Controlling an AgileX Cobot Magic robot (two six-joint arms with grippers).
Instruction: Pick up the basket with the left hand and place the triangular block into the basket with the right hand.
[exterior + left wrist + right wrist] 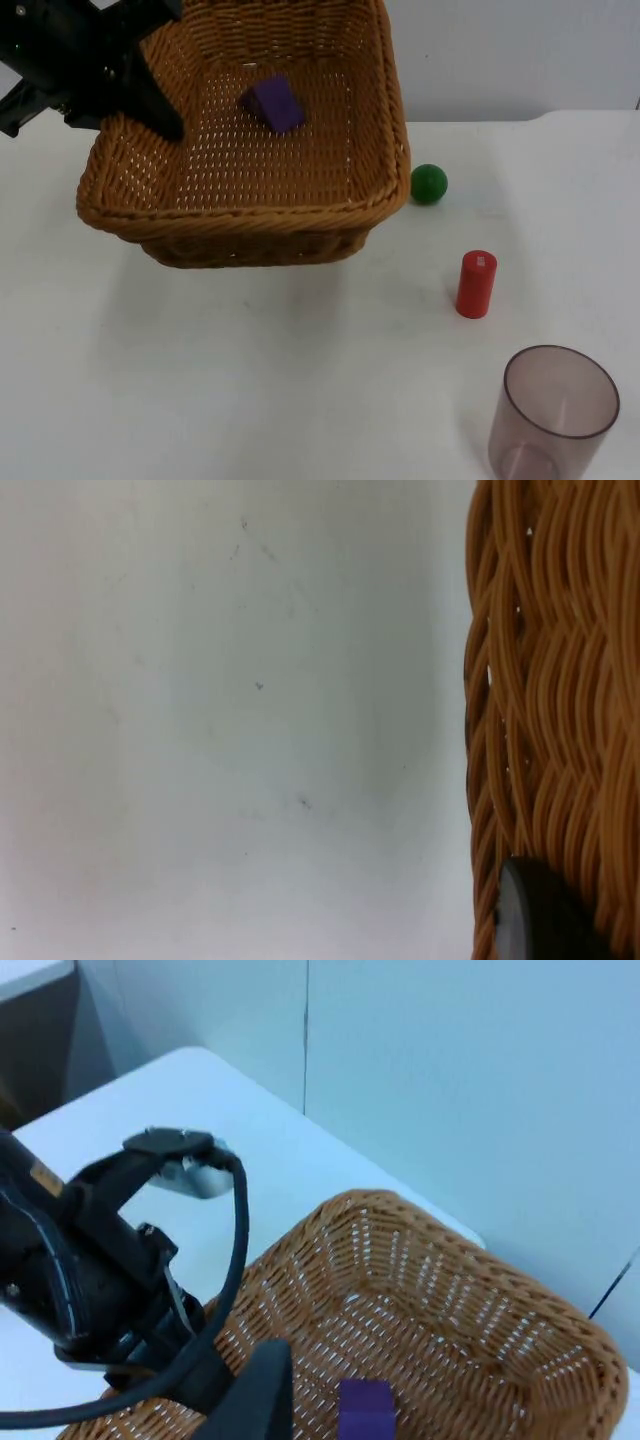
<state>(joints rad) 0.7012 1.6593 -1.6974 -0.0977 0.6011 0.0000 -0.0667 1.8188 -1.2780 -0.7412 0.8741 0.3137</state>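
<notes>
The left gripper [165, 118] pinches one basket's [250, 222] left rim; inside lies one purple block [275, 103]. Right of it sit one green ball [429, 184], one red cylinder [476, 284] and one cup [553, 415].

**White table top and the loose things on it**

The white table top [250, 400] runs back to a grey partition wall [500, 50]. Three things stand or lie directly on it, all toward its right side. A small green ball [429, 184] rests nearest the wall. A red cylindrical block [476, 285] stands upright a little nearer the front, apart from the ball. A translucent brownish plastic cup [553, 415] stands upright at the front right, open end up.
</notes>
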